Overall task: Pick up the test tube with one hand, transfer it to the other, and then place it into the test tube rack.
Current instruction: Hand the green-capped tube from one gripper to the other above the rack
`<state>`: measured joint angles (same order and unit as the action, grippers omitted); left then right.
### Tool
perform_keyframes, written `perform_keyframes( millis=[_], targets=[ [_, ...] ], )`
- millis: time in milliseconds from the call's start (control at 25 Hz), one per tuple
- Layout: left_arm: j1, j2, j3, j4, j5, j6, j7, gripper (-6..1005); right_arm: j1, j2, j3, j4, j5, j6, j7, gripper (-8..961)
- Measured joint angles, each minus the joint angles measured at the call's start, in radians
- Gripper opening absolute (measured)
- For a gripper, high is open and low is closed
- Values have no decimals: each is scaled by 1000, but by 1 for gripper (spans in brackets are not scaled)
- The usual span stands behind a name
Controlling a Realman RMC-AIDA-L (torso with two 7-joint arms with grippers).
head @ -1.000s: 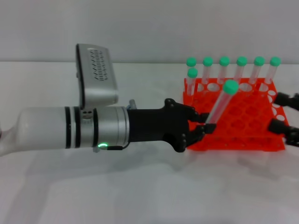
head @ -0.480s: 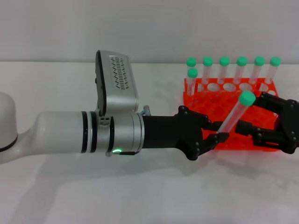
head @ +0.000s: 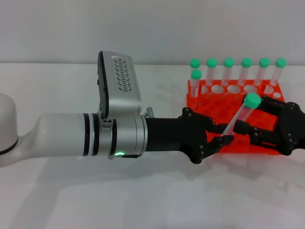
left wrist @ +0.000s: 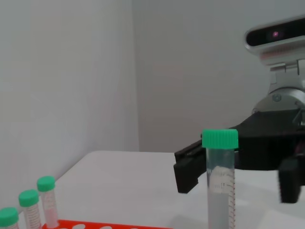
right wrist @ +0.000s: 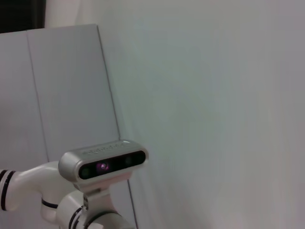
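My left gripper [head: 220, 134], black on a silver-white arm, is shut on the lower end of the test tube [head: 239, 117]. It holds the tube tilted in front of the orange-red rack [head: 212, 102], green cap up and to the right. My right gripper [head: 246, 129] reaches in from the right. It is open, with a finger on each side of the tube's middle. In the left wrist view the tube [left wrist: 220, 191] stands upright, with the right gripper's black fingers [left wrist: 190, 168] spread behind it.
Several other green-capped tubes [head: 229, 71] stand in the rack's back rows, and some show in the left wrist view [left wrist: 46, 200]. The left arm's grey wrist camera [head: 119, 83] rises above the arm. The white table runs all around.
The left arm carried the tube rightward and lower, then held still. The right gripper came in from the right edge and now has its fingers on both sides of the tube.
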<state>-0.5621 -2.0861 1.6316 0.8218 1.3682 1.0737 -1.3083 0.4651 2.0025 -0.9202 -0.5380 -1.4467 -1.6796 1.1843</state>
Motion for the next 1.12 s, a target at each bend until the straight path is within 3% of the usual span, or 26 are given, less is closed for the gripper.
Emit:
perform_keyframes(
  millis=[600,720,920,1120],
  targets=[
    [-1,-1,1,0,-1,-4,6,244,0,6,2,4,9,20,-18,511],
    [-1,-1,1,-2,-2,-4,6,246,2,6,2,5,10,21,-23,290],
    [-2,-2,1,-2,-2,-9,7,249,2,7,2,5,10,21,-25,197],
    [-2,-2,0,-2,-2,-11,6,252,-3,7,9,5,10,20,-25,198]
  ],
)
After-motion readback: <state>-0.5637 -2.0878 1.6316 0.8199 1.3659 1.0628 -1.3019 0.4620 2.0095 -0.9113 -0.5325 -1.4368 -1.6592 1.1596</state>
